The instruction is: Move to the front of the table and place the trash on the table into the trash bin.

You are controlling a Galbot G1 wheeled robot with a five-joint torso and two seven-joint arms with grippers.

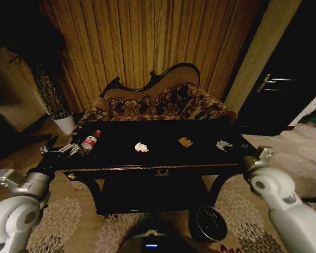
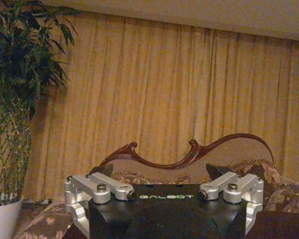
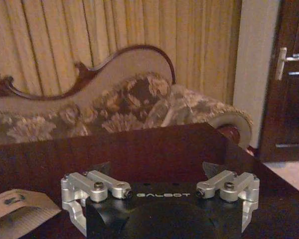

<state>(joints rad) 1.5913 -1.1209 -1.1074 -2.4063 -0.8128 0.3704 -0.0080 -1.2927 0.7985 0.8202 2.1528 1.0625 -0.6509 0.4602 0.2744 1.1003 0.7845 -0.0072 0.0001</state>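
- Left gripper (image 1: 63, 150), jaws spread, sits well above the level of the bottle (image 1: 89, 142) at the table (image 1: 163, 169)'s left end; a skewed close could roll it off.
- Right gripper (image 3: 159, 186) spread over the right end; paper wad (image 1: 141, 147) and wrapper scrap (image 1: 185, 142) lie mid-table; trash bin (image 1: 210, 223) on the floor below, easily bumped.

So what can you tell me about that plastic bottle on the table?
The bottle is small and clear, with a red cap and a red-and-white label around its middle. It lies on its side on the glossy black table, near the table's left end, cap pointing toward the sofa side. The left gripper sits well above its level; it does not touch the bottle. The other litter lies apart from it, further right.
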